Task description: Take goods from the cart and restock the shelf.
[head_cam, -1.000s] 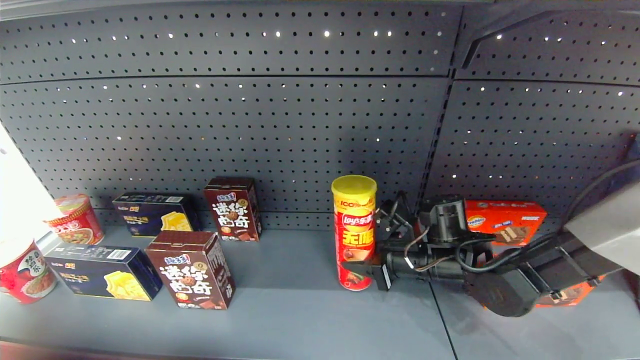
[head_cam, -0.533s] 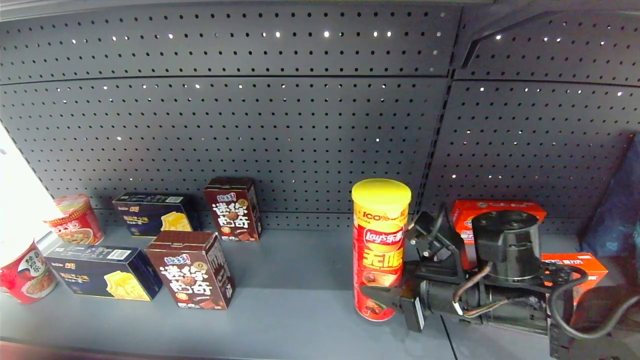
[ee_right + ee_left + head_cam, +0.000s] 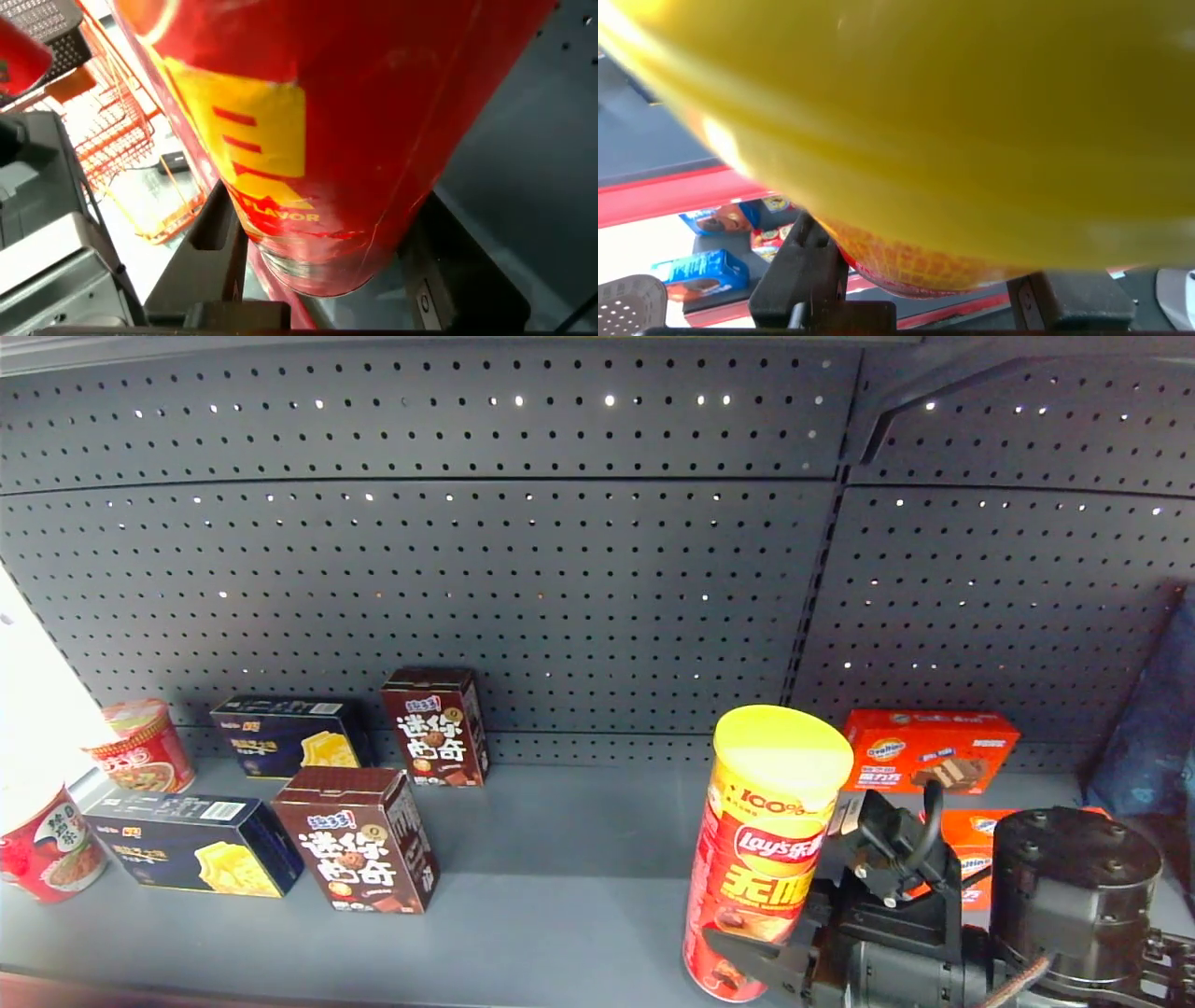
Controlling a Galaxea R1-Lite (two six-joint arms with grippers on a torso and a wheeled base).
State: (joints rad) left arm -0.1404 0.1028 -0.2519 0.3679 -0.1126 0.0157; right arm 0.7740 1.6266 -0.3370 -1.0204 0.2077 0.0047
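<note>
Item: chip can (image 3: pixel 761 849), upright, lower right of frame, near the shelf (image 3: pixel 560 915) front edge.
Right gripper (image 3: pixel 738 957): clamped on the can's lower body.
Left gripper (image 3: pixel 915 299): closed around a yellow package (image 3: pixel 924 121).
Handling: keep the can vertical, seat it flat, clear of the orange boxes (image 3: pixel 929 747), then release.

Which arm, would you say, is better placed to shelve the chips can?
Right: the right gripper holds the chips can upright at the shelf; left gripper holds a yellow package.
</note>
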